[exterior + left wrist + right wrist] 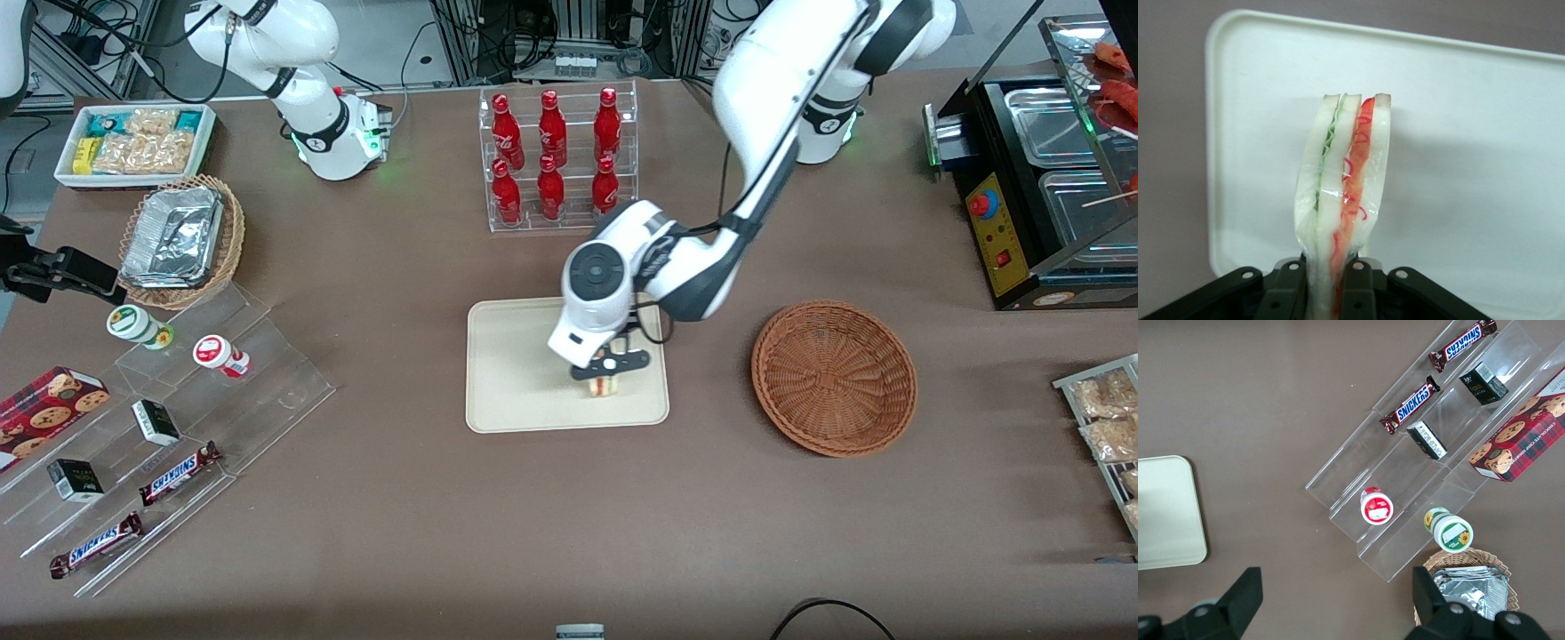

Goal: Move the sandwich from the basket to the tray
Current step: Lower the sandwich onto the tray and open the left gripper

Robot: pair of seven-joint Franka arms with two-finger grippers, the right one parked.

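My left gripper (608, 372) is over the cream tray (507, 373), toward the tray's edge closest to the wicker basket. It is shut on the sandwich (606, 386), a wedge of pale bread with green and red filling. In the left wrist view the black fingers (1288, 293) pinch the sandwich (1345, 193) from both sides, with the tray (1471, 167) right beneath it. I cannot tell whether the sandwich touches the tray. The reddish-brown wicker basket (834, 377) lies empty beside the tray, toward the working arm's end of the table.
A clear rack of red bottles (557, 160) stands farther from the front camera than the tray. A tan basket with foil containers (180, 240), a white snack bin (135, 142) and a clear stepped snack stand (160, 444) lie toward the parked arm's end. A black food warmer (1040, 178) stands at the working arm's end.
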